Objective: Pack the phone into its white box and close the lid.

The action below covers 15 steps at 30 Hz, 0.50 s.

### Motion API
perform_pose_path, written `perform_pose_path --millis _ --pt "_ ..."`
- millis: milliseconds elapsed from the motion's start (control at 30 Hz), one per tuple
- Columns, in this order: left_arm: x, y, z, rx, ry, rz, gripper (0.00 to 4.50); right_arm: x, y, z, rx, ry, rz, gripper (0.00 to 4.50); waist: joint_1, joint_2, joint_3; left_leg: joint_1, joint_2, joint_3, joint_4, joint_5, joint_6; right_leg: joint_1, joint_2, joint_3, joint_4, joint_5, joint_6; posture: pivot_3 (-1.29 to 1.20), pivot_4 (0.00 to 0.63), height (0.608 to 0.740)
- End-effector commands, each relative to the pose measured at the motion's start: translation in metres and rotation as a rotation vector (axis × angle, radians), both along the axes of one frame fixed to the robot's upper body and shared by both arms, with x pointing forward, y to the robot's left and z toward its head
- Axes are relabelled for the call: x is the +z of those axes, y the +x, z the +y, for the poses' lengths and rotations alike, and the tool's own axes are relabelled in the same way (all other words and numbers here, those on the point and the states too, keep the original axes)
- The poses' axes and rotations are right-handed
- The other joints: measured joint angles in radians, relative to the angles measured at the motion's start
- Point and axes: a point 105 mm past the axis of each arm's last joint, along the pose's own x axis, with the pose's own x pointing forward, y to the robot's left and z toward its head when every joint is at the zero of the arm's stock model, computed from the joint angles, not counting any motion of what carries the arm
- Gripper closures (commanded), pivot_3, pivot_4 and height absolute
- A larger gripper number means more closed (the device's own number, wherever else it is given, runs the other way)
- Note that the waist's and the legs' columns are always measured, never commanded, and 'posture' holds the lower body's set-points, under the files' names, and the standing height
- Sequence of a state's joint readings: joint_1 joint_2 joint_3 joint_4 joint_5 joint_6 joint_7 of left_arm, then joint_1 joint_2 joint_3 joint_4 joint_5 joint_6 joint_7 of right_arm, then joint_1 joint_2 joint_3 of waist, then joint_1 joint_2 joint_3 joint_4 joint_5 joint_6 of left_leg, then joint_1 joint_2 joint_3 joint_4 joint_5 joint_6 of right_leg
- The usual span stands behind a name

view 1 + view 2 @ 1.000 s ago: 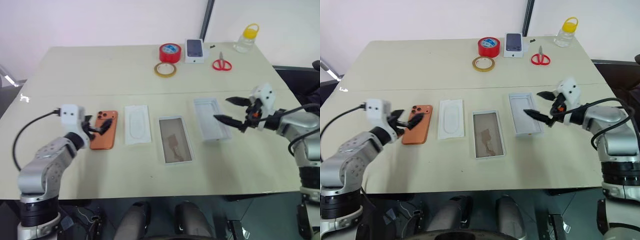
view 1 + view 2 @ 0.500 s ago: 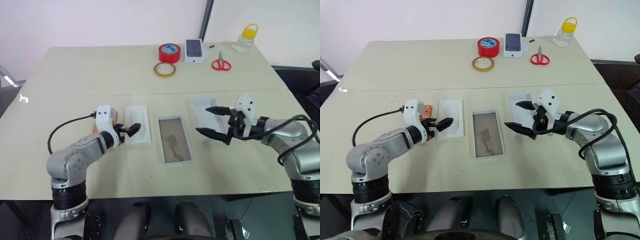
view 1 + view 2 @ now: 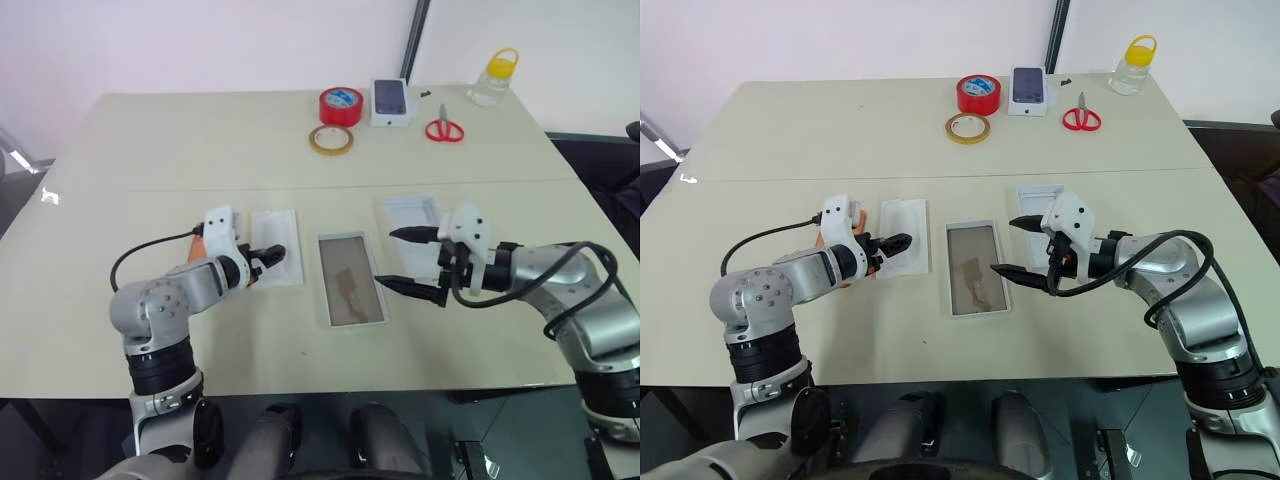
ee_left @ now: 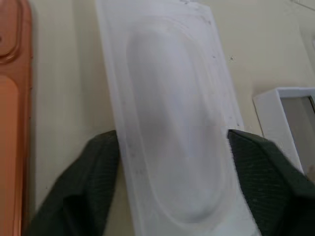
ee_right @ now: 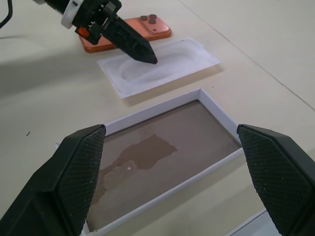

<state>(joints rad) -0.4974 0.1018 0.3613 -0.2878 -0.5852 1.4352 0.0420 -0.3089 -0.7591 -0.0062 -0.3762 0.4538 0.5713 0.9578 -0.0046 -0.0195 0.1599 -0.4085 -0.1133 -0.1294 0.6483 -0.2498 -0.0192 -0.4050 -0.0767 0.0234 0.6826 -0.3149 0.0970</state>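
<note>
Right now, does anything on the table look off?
Yes: the left gripper straddles the white insert, not the phone lying beside it. The box floor carries a darker irregular blotch. Nothing spilled or tipped.

The left gripper [image 4: 172, 147] has been swung from over the orange phone [image 4: 12, 98] to the flat white insert [image 4: 170, 123] beside it, and its fingers have been narrowed so that one now lies at each long edge of the insert. The right gripper [image 3: 408, 260] has been drawn from above the white lid [image 3: 418, 212] toward the white box [image 3: 352, 278], so that its wide-spread fingers now hang at the box's right long edge.
</note>
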Motion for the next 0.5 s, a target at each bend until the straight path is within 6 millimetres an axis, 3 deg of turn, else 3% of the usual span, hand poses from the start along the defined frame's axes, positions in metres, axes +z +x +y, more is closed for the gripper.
perform_pose_path --millis 33,133,267,500 --pt "-0.001 0.001 -0.001 0.008 0.009 0.009 2.74 0.003 -0.009 0.009 0.054 -0.027 -0.039 0.0 0.001 0.0 0.0 0.0 0.0 0.0 0.0 0.0 0.0 0.0 0.0 0.0 0.0 0.0 0.0 0.0 0.15 0.74" --pt "-0.003 0.001 0.003 0.026 0.015 0.013 4.39 -0.004 -0.016 0.014 0.09 -0.071 -0.031 0.0 0.004 -0.001 0.0 0.0 0.0 0.0 0.0 0.0 0.0 0.0 0.0 0.0 0.0 0.0 0.0 0.0 0.15 0.74" --pt "-0.002 0.002 0.008 0.048 -0.002 0.013 4.45 -0.022 -0.028 0.024 0.177 -0.167 -0.013 0.0 0.006 -0.001 0.0 0.0 0.0 0.0 0.0 0.0 0.0 0.0 0.0 0.0 0.0 0.0 0.0 0.0 0.15 0.74" --pt "0.019 0.009 0.018 0.11 -0.156 -0.044 4.45 -0.054 -0.038 0.035 0.291 -0.304 0.018 0.0 0.008 -0.002 0.001 0.0 0.0 0.0 0.0 0.0 0.0 0.0 0.0 0.0 0.0 0.0 0.0 0.0 0.15 0.74"
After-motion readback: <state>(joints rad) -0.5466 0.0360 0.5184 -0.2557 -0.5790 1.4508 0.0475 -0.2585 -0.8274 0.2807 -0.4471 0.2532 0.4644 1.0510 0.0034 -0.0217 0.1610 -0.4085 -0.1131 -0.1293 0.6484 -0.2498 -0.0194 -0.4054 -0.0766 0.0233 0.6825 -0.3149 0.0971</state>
